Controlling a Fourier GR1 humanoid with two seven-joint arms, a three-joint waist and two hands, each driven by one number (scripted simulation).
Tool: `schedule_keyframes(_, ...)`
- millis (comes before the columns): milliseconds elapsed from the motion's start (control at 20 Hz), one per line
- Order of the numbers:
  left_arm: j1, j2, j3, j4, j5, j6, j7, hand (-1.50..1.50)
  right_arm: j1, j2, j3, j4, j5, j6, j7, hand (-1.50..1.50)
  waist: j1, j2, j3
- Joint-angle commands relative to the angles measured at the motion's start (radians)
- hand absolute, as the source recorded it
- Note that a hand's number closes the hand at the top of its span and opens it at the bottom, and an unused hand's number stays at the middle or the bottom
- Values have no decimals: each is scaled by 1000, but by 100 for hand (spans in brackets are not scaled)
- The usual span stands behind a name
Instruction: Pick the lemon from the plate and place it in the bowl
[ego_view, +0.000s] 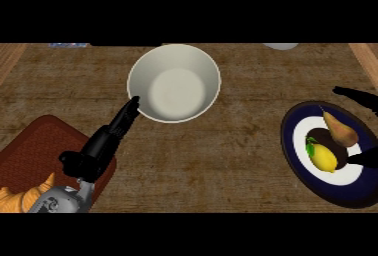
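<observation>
A yellow lemon (323, 158) with a green leaf lies on a navy plate (295, 165) with a white ring, at the right. Beside it on the same plate lies a brown pear (341, 131). The empty white bowl (174, 82) stands at the top centre. Only dark tips of my right hand (359, 96) show at the right edge: one finger above the plate, and the thumb (363, 159) just right of the lemon, spread apart and holding nothing. My left hand (92, 155) lies at the lower left with straight fingers (127, 114) pointing up to the bowl's left rim.
A red-brown mat (33, 150) lies at the lower left under my left forearm. An orange object (18, 200) sits at the bottom left corner. A pale object (280, 46) shows at the counter's far edge, top right.
</observation>
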Motion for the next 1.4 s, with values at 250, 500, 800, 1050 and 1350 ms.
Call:
schedule_keyframes(250,-16,-31,-9,3,-7,-4,26,0,-121,-114,141,-176,-54,475,439,-150,4,-1,0)
schedule_keyframes(500,8,-27,16,-1,-28,-18,21,0,-133,-63,94,-296,-172,593,677,-150,-9,-2,3)
schedule_keyframes(800,-18,-73,38,-7,-68,-19,55,0,-169,134,126,-271,-77,620,834,-150,-4,1,4)
schedule_keyframes(1050,-20,-92,106,101,-50,-101,-20,0,-81,122,40,-365,-17,651,796,-150,-10,2,4)
schedule_keyframes(1350,19,-109,101,-20,-109,-101,72,0,-39,193,1,-325,169,641,687,-150,-5,1,5)
